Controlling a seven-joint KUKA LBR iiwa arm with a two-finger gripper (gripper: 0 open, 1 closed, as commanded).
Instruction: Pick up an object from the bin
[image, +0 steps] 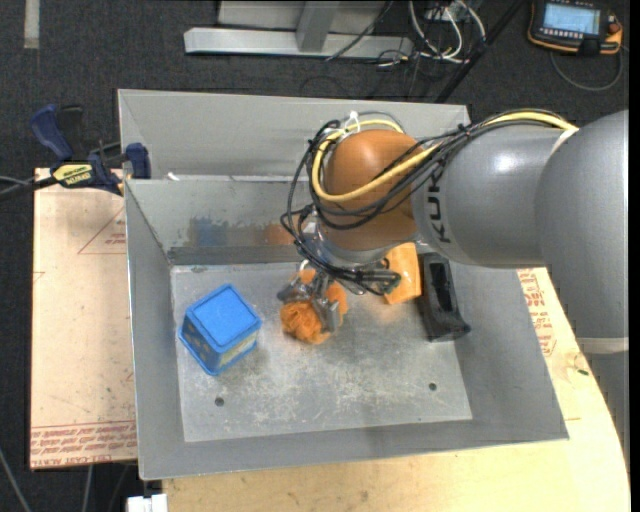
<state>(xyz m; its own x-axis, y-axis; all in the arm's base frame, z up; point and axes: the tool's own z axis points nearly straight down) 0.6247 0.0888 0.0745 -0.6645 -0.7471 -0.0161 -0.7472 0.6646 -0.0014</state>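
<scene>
So here's what we're looking at: the gripper (316, 300) is down low in the bin (330, 405), right on top of a small orange lump (303, 325) that sits roughly mid-floor, a bit toward the back wall. The lump looks rough and crumpled to us, more like a scrunched wad or a fuzzy ball than anything with clean edges. It's a dull orange with darker patches, and its upper part is tucked under the gripper. We honestly can't tell if the gripper is spread or pinched on it, since the metal bits and the lump blur together from this angle.

To the left of the lump, clearly apart from it, sits a blue box (221, 328) with a lighter top face and a greenish-yellow trim low on its sides. Off to the right there's an orange block (404, 277) partly hidden behind the wrist, and just beside that a black piece (438, 298) lying lengthwise. The arm (500, 190) comes in from the right, with its rounded orange cover (362, 172) and looped cables (318, 170) above the gripper.
</scene>
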